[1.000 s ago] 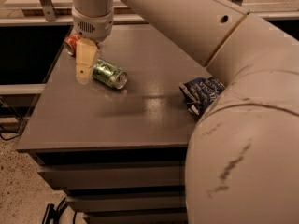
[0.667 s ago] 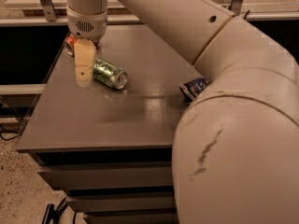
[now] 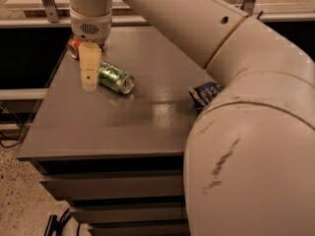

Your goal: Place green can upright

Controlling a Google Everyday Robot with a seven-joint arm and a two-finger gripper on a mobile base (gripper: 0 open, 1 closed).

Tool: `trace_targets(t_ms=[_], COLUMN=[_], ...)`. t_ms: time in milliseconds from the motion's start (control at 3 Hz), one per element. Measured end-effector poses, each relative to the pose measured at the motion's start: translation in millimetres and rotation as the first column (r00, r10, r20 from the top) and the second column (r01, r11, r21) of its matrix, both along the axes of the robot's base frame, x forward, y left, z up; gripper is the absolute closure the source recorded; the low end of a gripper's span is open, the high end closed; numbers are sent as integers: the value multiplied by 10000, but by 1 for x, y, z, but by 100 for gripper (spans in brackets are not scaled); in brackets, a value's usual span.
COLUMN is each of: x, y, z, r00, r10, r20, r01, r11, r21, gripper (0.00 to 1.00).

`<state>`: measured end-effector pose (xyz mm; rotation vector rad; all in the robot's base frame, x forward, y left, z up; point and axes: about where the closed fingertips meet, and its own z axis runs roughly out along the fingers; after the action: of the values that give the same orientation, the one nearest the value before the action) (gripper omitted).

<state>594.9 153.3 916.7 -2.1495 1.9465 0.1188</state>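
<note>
- Presently, we find the small green aluminium soda can (image 3: 115,77) lying on its side on the grey bench (image 3: 147,127), just right of the robot's beige gripper (image 3: 89,80). The gripper hangs low at the can's left end; we cannot make out whether it is spread or closed.
- Risk, in our judgement: a sideways nudge could roll the round can away.
- Against the earlier frame, can and gripper sit much as before, but the arm's elbow now hides more of the crumpled blue snack bag (image 3: 204,92).
</note>
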Motion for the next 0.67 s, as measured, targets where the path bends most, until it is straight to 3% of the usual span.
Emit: trace_targets(t_ms=[667], x=[-13], y=[-27], z=[4], r00=[9952], r10=[517], r20=[835], r01=[-522], r11=[9986], r21=[32], gripper=[0])
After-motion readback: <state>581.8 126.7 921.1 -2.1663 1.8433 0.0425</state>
